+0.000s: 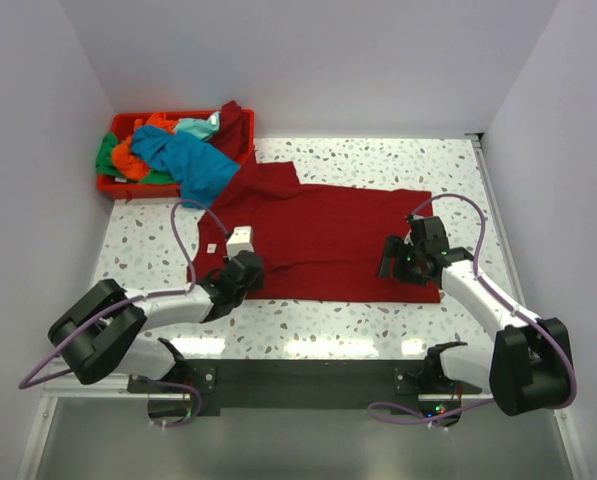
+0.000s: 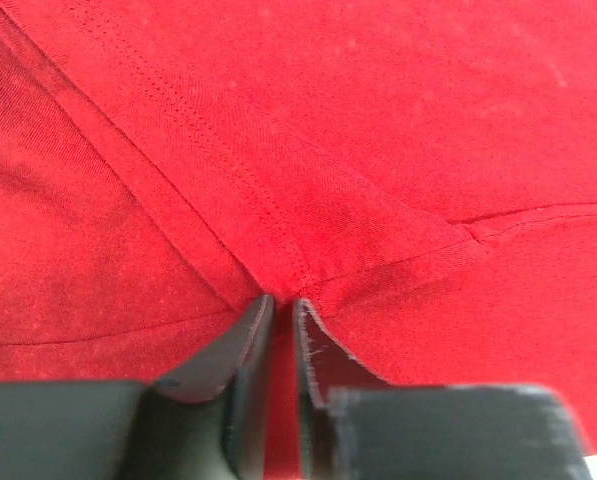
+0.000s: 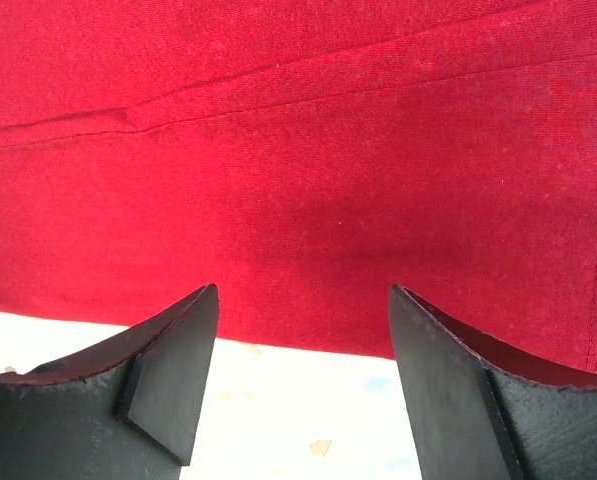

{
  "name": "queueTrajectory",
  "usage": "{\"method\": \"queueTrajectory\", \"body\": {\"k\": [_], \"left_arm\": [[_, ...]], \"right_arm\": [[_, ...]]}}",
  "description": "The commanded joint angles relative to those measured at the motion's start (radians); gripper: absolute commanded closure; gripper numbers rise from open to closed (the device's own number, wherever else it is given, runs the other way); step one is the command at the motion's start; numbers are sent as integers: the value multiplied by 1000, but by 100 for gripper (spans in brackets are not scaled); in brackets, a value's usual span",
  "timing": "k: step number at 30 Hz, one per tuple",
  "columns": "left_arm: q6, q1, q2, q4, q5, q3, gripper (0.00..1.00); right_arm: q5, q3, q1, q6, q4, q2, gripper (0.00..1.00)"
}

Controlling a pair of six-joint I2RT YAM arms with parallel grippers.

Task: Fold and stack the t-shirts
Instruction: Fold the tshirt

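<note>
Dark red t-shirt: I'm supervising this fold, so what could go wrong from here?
The left end effector pinches only a small pucker of the dark red t-shirt beside a seam, so the fabric may slip out.
The right end effector hangs open at the near hem, holding nothing, so a lift now would likely be lopsided.

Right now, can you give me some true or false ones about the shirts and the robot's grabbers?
The dark red t-shirt lies spread on the table. True.
The right gripper is clamped on the shirt. False: its jaws stand open at the shirt's near edge.
The left gripper pinches a fold of the red shirt. True.
The red bin is empty. False: a teal shirt, an orange shirt and a green shirt are heaped in it.
</note>
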Motion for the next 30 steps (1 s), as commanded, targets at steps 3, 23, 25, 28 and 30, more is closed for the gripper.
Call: {"method": "queueTrajectory", "body": {"k": [3,23,25,28,30], "left_arm": [[10,-8,19,13,-35,60,96],[208,-12,280,-70,-30,391,100],[217,-12,311,-67,-31,419,100],[230,-12,349,-72,-36,460,100],[237,-13,364,-78,-39,488,100]], "right_arm": [[-4,32,5,-16,6,-14,28],[0,34,5,-16,0,-29,28],[3,34,5,-16,0,-28,28],[5,37,5,-16,-1,-29,28],[8,35,5,-16,-1,-28,28]]}}
